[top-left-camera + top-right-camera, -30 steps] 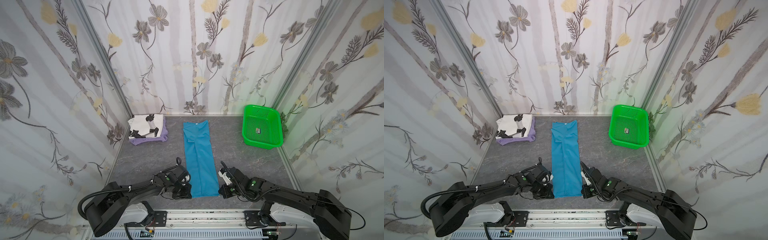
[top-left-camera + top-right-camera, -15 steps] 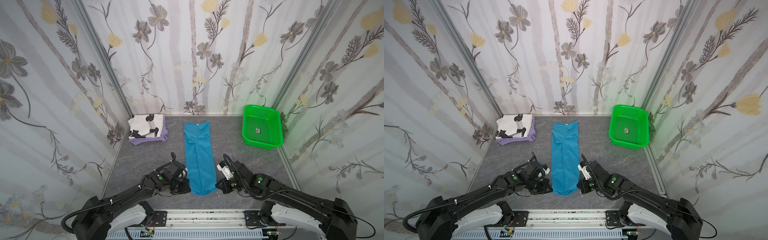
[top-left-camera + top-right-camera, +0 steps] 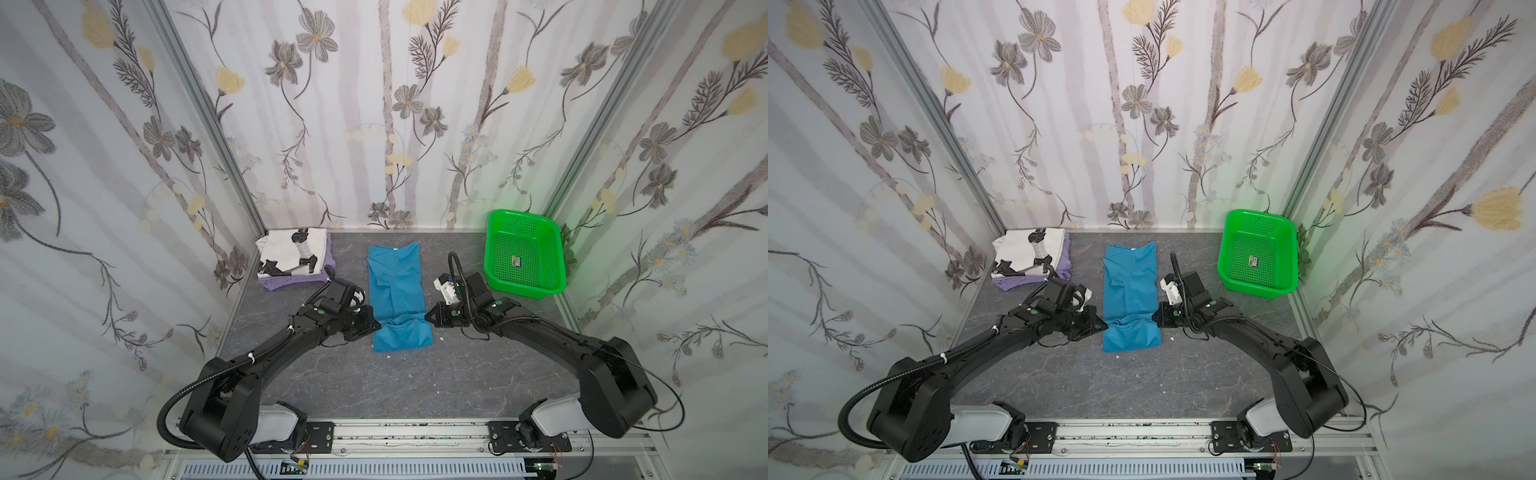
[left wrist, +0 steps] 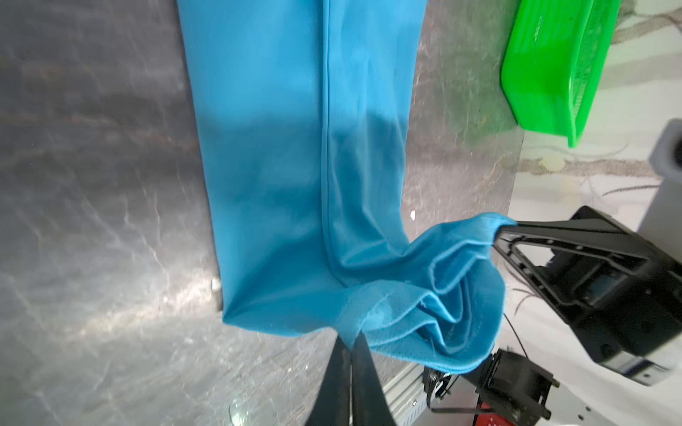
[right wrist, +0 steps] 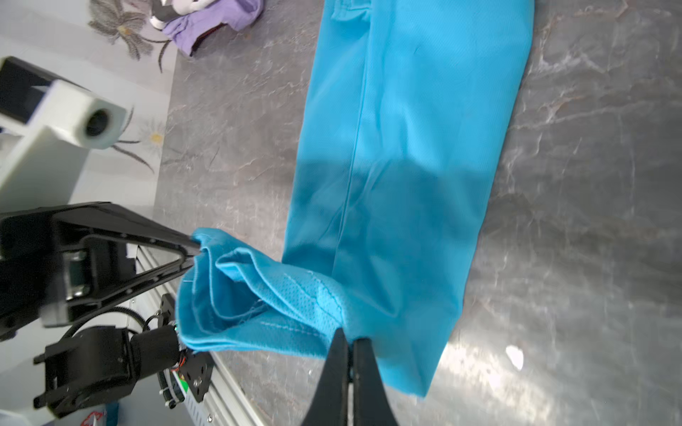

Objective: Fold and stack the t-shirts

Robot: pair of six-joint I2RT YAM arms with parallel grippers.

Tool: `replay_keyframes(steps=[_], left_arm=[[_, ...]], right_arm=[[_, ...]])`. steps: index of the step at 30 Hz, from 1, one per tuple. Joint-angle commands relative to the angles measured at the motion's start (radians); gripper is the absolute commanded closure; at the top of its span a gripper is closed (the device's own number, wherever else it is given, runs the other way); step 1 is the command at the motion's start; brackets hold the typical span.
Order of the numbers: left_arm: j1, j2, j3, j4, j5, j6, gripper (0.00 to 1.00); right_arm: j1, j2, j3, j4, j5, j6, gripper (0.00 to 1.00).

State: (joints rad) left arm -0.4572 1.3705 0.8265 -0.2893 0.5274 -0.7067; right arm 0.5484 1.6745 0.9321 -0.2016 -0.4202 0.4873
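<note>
a: while both arms reach in over the grey table (image 3: pixel 374 382), where is the blue shirt (image 3: pixel 395 282)?
b: lying long down the middle, collar at the far wall, near end lifted and bunched.
a: the green basket (image 3: pixel 525 291)?
b: far right corner, well apart. the white shirt (image 3: pixel 291 251) sits folded on the lavender shirt (image 3: pixel 282 284), far left.
a: and the grippers?
b: left gripper (image 4: pixel 350 346) and right gripper (image 5: pixel 348 341) each pinch a near corner of the blue shirt, jaws pressed together on cloth.
</note>
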Motion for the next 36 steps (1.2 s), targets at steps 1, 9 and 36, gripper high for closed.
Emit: replay_keyframes(steps=[1, 9, 36], left_arm=[[0.03, 0.078, 0.07, 0.036, -0.007, 0.033, 1.0], [0.118, 0.319, 0.277, -0.002, -0.003, 0.065, 1.0], [0.222, 0.507, 0.448, 0.049, 0.088, 0.082, 0.0]], right_arm=[[-0.026, 0.106, 0.083, 0.057, -0.043, -0.036, 1.0], [-0.115, 0.312, 0.286, 0.04, -0.075, -0.042, 1.0], [-0.163, 0.395, 0.387, 0.062, -0.016, -0.046, 0.21]])
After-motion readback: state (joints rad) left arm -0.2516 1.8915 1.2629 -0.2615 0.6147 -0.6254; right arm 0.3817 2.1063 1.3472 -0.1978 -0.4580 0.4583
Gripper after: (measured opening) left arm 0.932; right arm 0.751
